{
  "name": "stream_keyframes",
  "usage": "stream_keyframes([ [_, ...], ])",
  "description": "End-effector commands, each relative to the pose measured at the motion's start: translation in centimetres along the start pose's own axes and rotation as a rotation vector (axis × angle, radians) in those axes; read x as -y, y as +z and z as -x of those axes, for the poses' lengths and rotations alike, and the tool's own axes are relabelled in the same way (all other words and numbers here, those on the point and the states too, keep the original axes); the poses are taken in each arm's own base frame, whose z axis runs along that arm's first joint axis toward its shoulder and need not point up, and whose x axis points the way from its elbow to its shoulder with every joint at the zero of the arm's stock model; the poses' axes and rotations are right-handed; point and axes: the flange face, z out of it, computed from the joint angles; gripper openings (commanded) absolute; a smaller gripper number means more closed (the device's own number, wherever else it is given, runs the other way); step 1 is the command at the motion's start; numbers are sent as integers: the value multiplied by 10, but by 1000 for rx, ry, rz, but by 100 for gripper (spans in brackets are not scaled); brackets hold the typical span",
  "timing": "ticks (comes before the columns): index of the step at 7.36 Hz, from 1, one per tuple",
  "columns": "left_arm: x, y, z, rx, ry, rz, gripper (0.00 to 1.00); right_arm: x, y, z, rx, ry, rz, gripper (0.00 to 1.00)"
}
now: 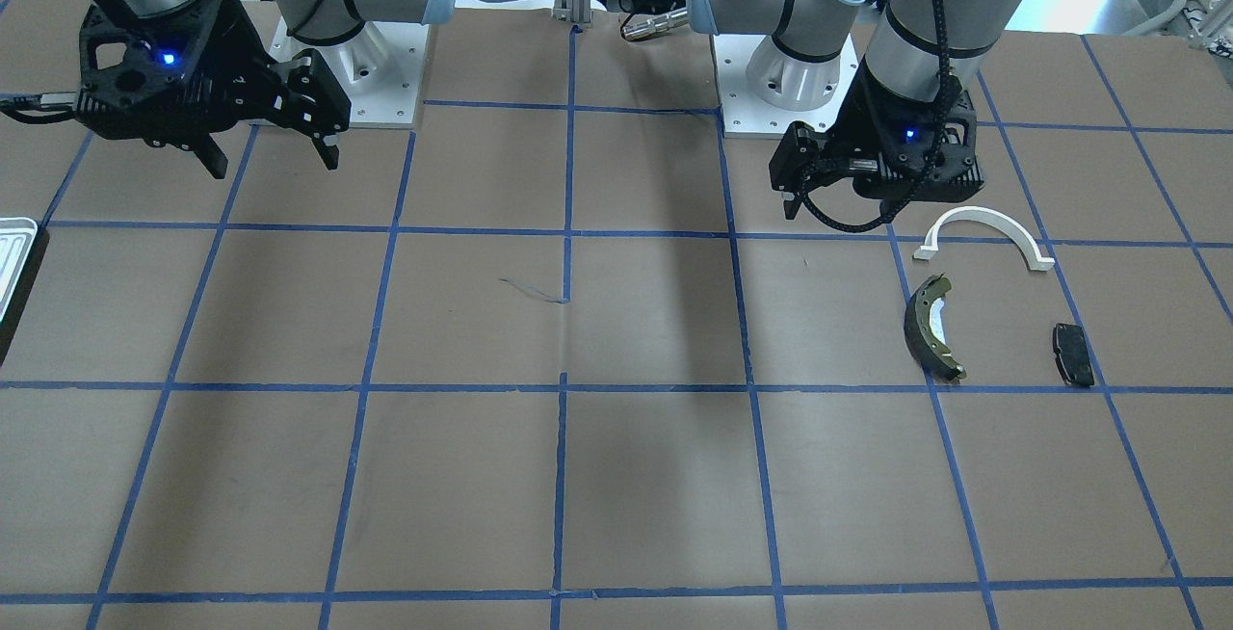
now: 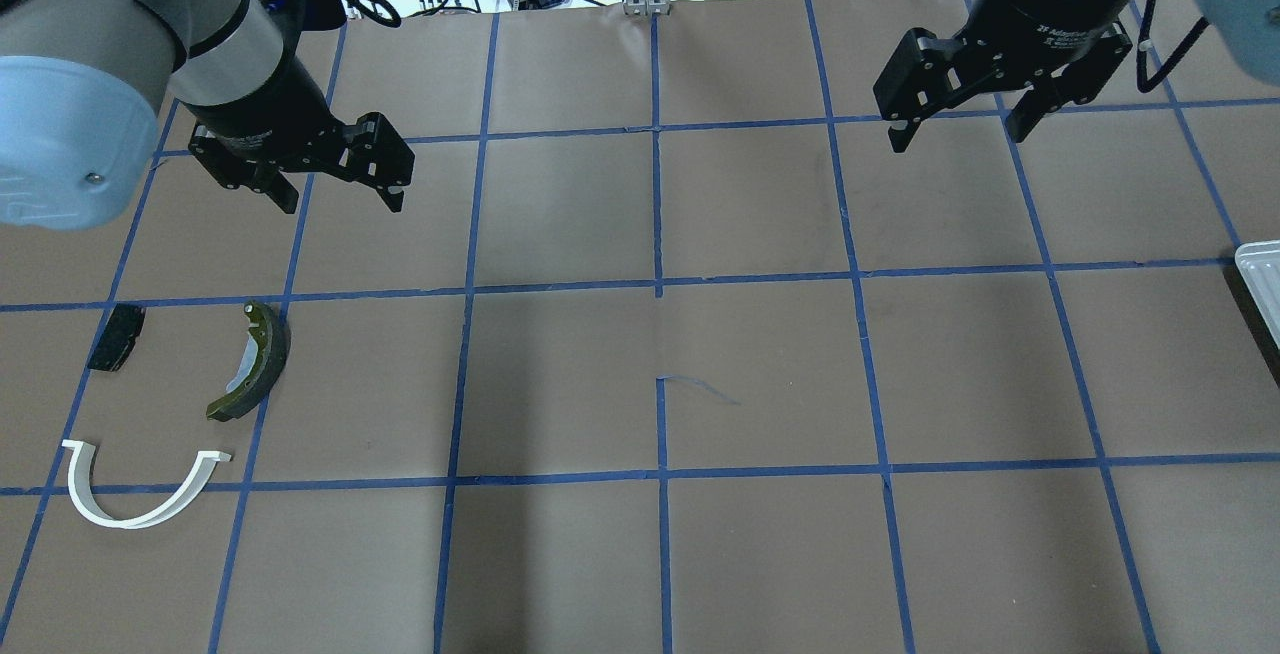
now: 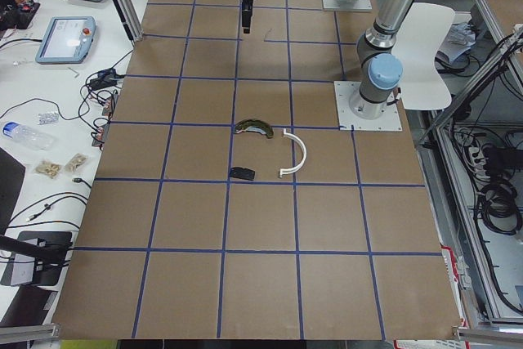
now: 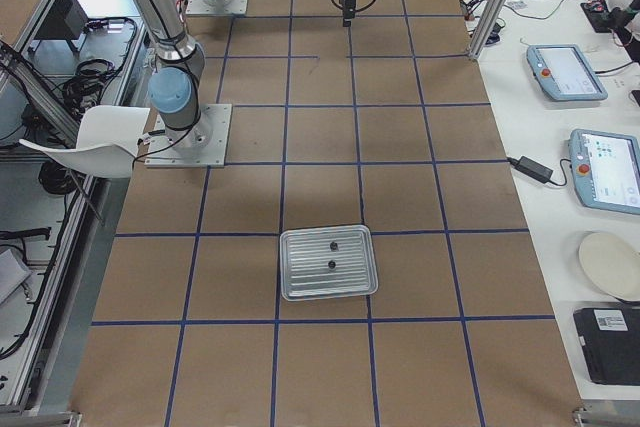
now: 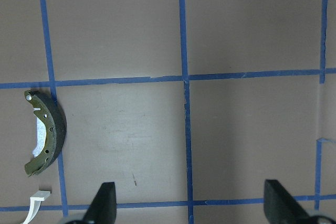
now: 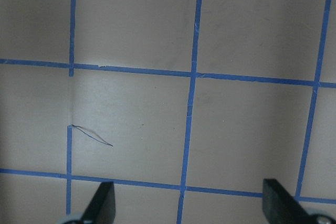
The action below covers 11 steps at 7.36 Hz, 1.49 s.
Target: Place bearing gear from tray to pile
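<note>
Brown-papered and blue-gridded, the table (image 2: 760,374) is carrying the tray (image 2: 1265,279) at overhead's 3 o'clock edge, so the right gripper (image 2: 958,129), spread and empty, is needing to travel there and centre over whichever of its two small dark parts (image 4: 333,245) is the bearing gear, the left gripper (image 2: 340,196) hovering spread near the pile (image 2: 268,359) at 8 o'clock.

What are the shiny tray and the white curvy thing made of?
The tray looks like metal, maybe aluminium: it is pale and silvery, with pressed ribs and soft glints. The white curvy thing looks like plastic: plain matte white, one even colour, no shine. Both are guesses from looks alone.
</note>
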Motion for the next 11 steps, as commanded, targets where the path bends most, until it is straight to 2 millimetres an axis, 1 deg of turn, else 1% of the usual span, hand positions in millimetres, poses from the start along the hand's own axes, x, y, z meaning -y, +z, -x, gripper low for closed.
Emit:
stream_keyframes([
  [1, 0, 1, 1, 2, -1, 2, 100, 0, 2, 0, 1, -13, 5, 100],
  [2, 0, 1, 1, 2, -1, 2, 100, 3, 6, -5, 2, -5, 14, 100],
  [3, 0, 2, 0, 1, 1, 3, 100, 6, 6, -13, -4, -19, 7, 100],
  [4, 0, 2, 1, 2, 1, 3, 100, 9, 6, -33, -7, -1, 7, 100],
  [5, 0, 2, 1, 2, 1, 3, 100, 11, 5, -71, -9, 17, 11, 100],
  [6, -1, 2, 1, 2, 1, 5, 100, 8, 2, -111, -24, -17, 14, 100],
  [7, -1, 3, 1, 2, 1, 5, 100, 5, -1, -154, -43, -17, 8, 100],
  [8, 1, 3, 1, 3, 1, -3, 100, -4, -3, -205, -47, 24, 12, 100],
  [9, 1, 4, 1, 3, 1, -3, 100, -14, 9, -246, -33, 6, 31, 100],
  [10, 0, 3, 1, 3, 1, -4, 100, -18, 33, -308, -43, 0, 14, 100],
  [11, 0, 5, 1, 3, 1, -1, 100, -28, 67, -377, -47, -39, 10, 100],
])
